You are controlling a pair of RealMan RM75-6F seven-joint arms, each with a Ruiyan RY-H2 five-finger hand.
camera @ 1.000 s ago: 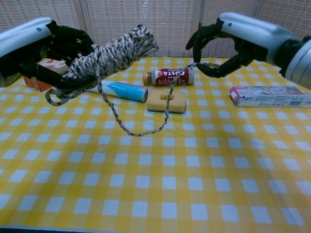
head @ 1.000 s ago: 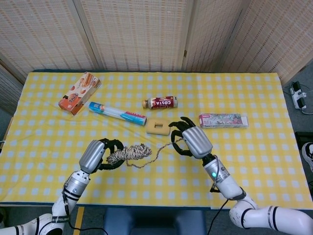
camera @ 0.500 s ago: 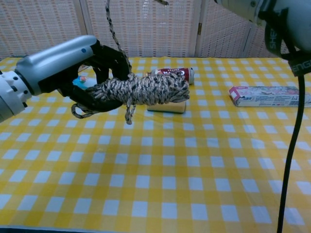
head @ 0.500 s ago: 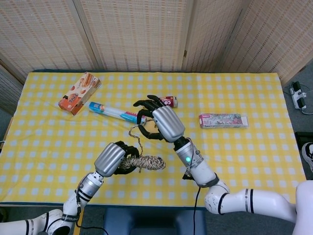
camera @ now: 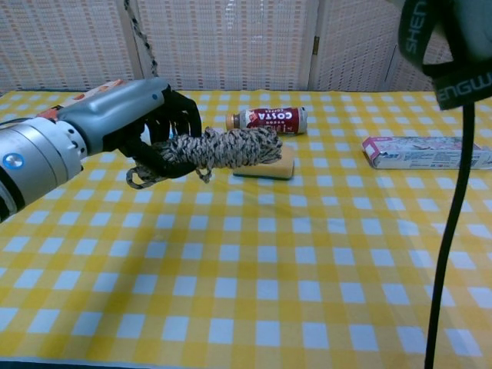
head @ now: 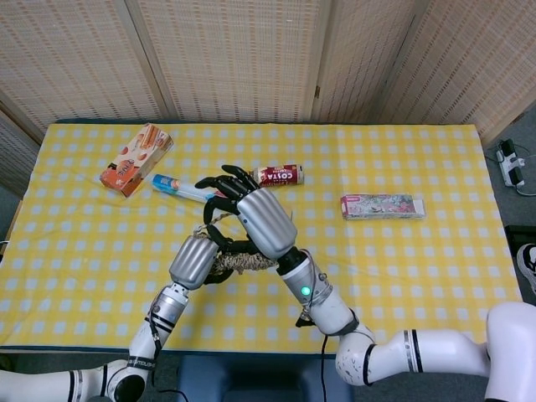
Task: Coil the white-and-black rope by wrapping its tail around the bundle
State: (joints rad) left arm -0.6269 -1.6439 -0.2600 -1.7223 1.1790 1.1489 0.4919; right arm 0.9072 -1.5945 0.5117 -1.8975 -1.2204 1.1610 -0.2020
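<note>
My left hand (head: 194, 261) (camera: 146, 123) grips one end of the white-and-black rope bundle (head: 244, 264) (camera: 223, 147) and holds it level above the table. The rope's tail (camera: 143, 42) rises taut from the bundle near that hand and leaves the top of the chest view. My right hand (head: 253, 216) is raised above and just behind the bundle, with its dark fingers (head: 219, 186) curled over the left end, holding the tail. In the chest view only the right arm's sleeve and cable (camera: 453, 69) show.
A Costa bottle (head: 280, 174) (camera: 269, 120) and a yellow sponge block (camera: 270, 167) lie behind the bundle. A pink box (head: 381, 205) (camera: 427, 151) lies to the right. An orange snack box (head: 136, 157) and a blue-white tube (head: 177, 186) lie at the far left.
My right hand has swung left over the bundle, carrying the tail from the right side to above my left hand. The left hand and bundle have shifted a little.
</note>
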